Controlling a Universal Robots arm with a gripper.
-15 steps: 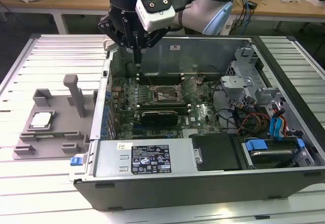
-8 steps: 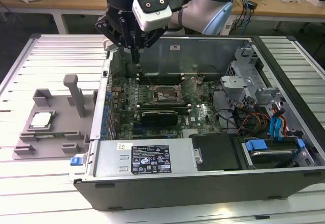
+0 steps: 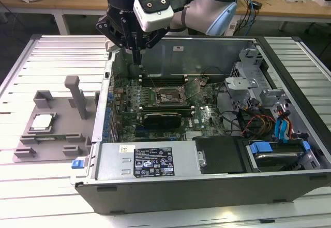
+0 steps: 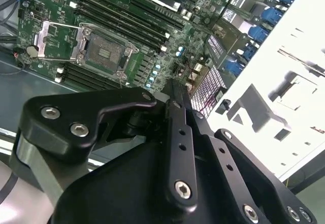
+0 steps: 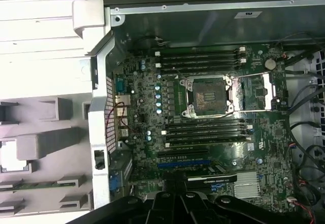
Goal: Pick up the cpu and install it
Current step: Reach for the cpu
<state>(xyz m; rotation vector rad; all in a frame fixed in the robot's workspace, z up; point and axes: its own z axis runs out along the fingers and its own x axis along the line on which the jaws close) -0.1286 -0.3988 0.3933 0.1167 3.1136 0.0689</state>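
— Where is the cpu (image 3: 42, 121)?
— Lying flat, silver top facing up, on the grey fixture plate (image 3: 61, 109) beside the computer case (image 3: 217, 197).
— The end effector (image 3: 137, 58)?
— Hanging over the motherboard (image 3: 207, 117), narrowed, holding nothing; the first wrist view is showing the socket (image 5: 209, 97) open.

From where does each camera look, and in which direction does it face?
Exterior view: off the arm, looking down on the open computer case and the cpu on the fixture plate; arm and end effector show.
First wrist view: on the arm, facing down onto the socket; the end effector's dark body shows.
Second wrist view: on the arm, looking slantwise past the end effector.
Both wrist views share the socket and fixture plate.
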